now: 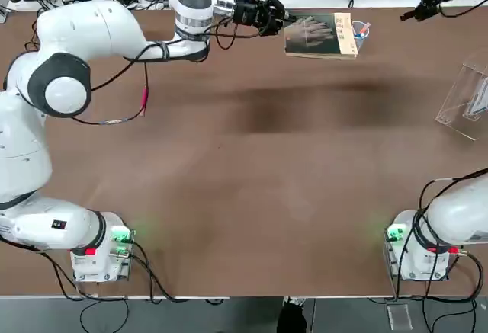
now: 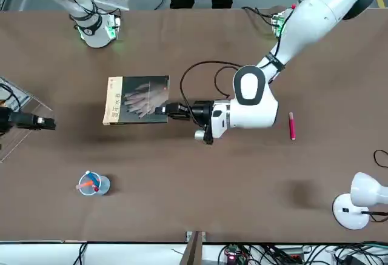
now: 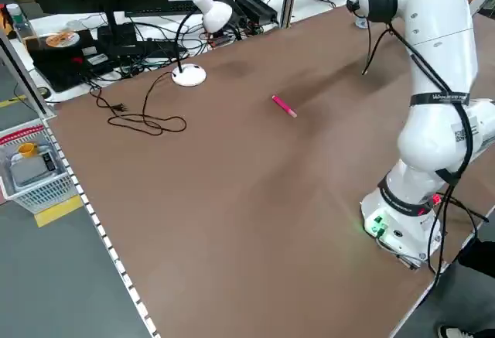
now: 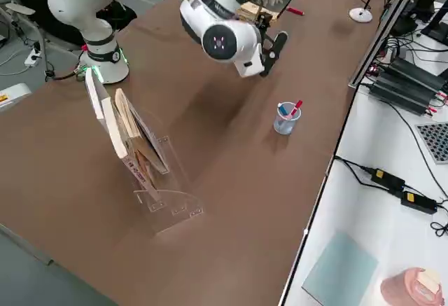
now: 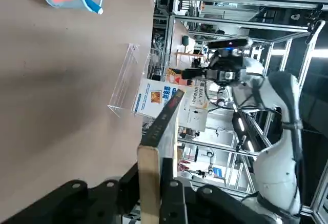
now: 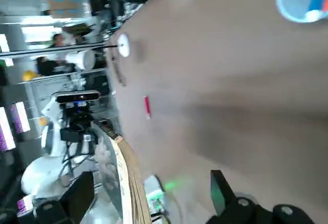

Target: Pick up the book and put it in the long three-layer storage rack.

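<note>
My left arm is stretched far across the table (image 1: 229, 196), wrist turned level, and the left hand (image 2: 173, 110) is clamped on the book (image 2: 137, 99) by its edge, holding it above the table near the far side. The right hand (image 2: 36, 122) hangs over the far right part of the table with its fingers apart, near the long three-layer storage rack (image 4: 136, 155). Only the right side view shows the rack whole: it already holds several booklets leaning in its slots. The front view shows a clear cup (image 2: 91, 184) with pens in it, and a pink pen (image 2: 291, 125) lying loose.
</note>
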### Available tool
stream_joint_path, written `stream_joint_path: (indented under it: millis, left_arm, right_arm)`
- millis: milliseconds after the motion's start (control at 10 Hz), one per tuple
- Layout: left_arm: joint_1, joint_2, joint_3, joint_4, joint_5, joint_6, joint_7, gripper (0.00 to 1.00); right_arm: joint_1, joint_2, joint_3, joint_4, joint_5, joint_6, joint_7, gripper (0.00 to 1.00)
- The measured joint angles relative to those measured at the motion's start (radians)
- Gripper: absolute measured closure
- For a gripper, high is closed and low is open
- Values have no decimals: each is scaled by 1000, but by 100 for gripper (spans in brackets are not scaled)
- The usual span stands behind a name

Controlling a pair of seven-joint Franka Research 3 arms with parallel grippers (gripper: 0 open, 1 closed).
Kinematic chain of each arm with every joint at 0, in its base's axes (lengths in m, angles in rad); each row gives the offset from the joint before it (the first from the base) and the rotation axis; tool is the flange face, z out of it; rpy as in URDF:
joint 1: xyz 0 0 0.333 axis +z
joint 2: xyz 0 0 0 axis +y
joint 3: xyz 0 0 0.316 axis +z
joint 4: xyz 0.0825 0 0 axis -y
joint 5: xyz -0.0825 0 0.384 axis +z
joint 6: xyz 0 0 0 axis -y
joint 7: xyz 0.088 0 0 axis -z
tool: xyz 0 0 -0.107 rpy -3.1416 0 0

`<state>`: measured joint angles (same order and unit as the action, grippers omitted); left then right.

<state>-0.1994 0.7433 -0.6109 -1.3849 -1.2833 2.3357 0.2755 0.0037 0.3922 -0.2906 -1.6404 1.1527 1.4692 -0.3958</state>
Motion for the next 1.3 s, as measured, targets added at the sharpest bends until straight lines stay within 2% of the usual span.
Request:
stream_joint_path:
  millis: [300, 600, 1300]
  left_arm:
    - [-4, 5, 0, 2, -1, 1, 0, 96]
    - [-10, 11, 0, 4, -10, 6, 0, 96]
    - [-14, 16, 0, 9, -12, 9, 0, 96]
  right_arm:
    - [2, 47, 0, -49, 154, -43, -38, 0]
    - [9, 61, 0, -69, 228, -72, -42, 0]
    - [42, 69, -20, -112, 246, -137, -198, 0]
